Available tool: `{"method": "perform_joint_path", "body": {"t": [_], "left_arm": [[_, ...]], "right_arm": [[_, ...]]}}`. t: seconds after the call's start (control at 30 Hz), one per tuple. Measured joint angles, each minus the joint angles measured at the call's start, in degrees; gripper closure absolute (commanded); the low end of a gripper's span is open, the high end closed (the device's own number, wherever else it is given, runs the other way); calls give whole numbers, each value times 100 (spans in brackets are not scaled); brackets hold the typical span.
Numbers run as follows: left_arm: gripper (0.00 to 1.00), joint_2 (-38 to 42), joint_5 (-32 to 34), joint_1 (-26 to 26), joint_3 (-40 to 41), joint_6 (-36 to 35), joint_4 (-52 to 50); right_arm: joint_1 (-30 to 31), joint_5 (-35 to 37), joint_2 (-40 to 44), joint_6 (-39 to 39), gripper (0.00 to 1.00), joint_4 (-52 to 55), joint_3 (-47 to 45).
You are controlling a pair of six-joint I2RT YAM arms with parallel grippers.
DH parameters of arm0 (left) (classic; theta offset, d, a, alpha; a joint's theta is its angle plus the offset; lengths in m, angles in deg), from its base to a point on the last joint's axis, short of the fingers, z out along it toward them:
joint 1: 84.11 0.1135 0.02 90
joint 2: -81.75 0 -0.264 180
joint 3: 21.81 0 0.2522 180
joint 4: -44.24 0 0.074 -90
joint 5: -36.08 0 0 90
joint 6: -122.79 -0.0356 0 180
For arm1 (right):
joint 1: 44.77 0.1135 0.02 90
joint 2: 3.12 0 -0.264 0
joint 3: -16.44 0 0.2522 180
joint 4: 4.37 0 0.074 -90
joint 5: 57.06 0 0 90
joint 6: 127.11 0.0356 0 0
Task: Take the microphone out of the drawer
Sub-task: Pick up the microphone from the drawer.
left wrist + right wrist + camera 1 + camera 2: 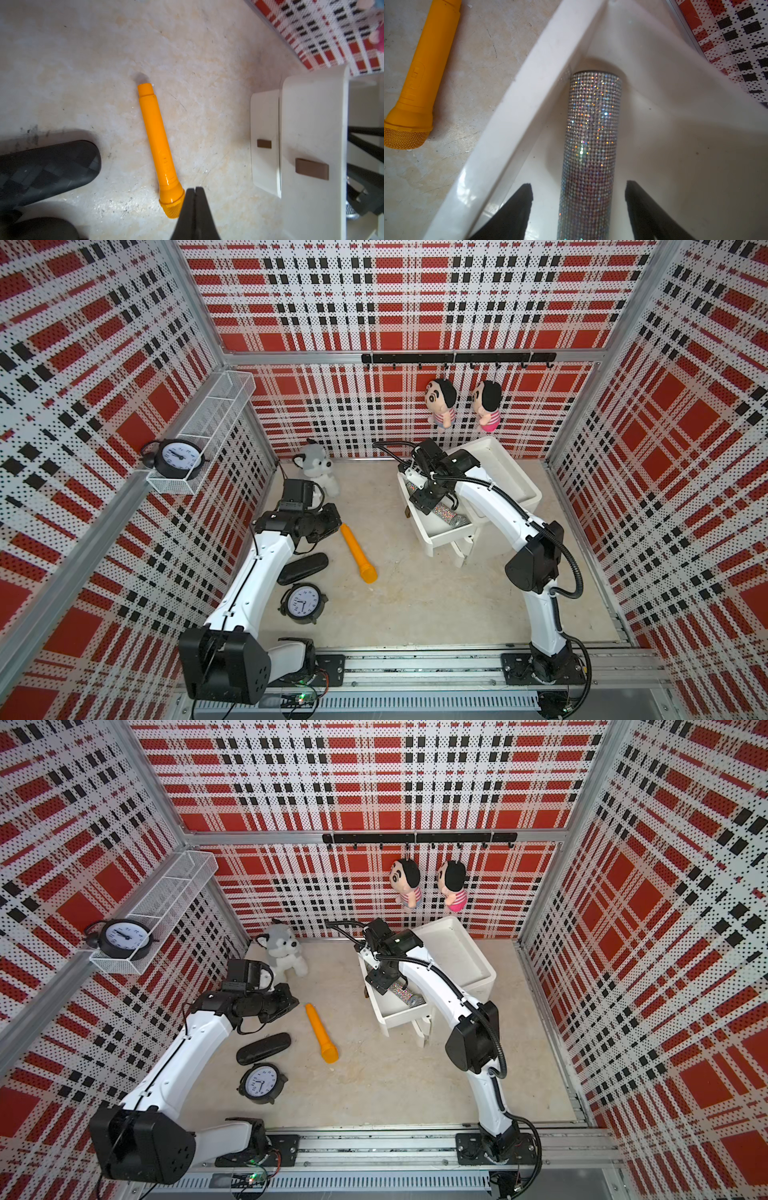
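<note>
A silver glitter-covered microphone [591, 135] lies inside the pulled-out white drawer [529, 99], also seen in both top views [446, 514] [401, 992]. My right gripper [579, 186] is open and reaches down into the drawer [440, 537], one finger on each side of the microphone's body with a gap on both sides. An orange microphone [158, 145] lies on the floor [358, 552]. My left gripper [195, 188] is shut with nothing in it, its tips well above the floor, nearer the orange microphone's tail end than its mesh head.
The white cabinet [498, 472] stands at the back right. A black case [302, 568], an alarm clock [303, 602] and a husky plush [318, 468] lie near the left arm. A wire shelf [208, 418] with a clock and two hanging dolls [440, 402] are on the walls.
</note>
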Motion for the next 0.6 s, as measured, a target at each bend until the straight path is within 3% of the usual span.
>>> {"method": "perform_joint_path", "body": {"t": [0.1,0.17,0.37,0.53,0.6], "left_arm": [[100,212,17,94,229,238,0],[90,168,138,90,166,284,-107],[82,-507,1141,-195,-584,227,-728],[70,-647,1464,-435,-627,114,-916],[57,-667,1504,-533,-636,94,-933]], "right_arm": [[11,131,-22,15,24,2,2],[9,208,-31,17,24,9,2],[11,256,-98,13,23,92,103],[-13,223,-245,-66,33,179,232],[-39,208,-326,-92,37,223,232]]}}
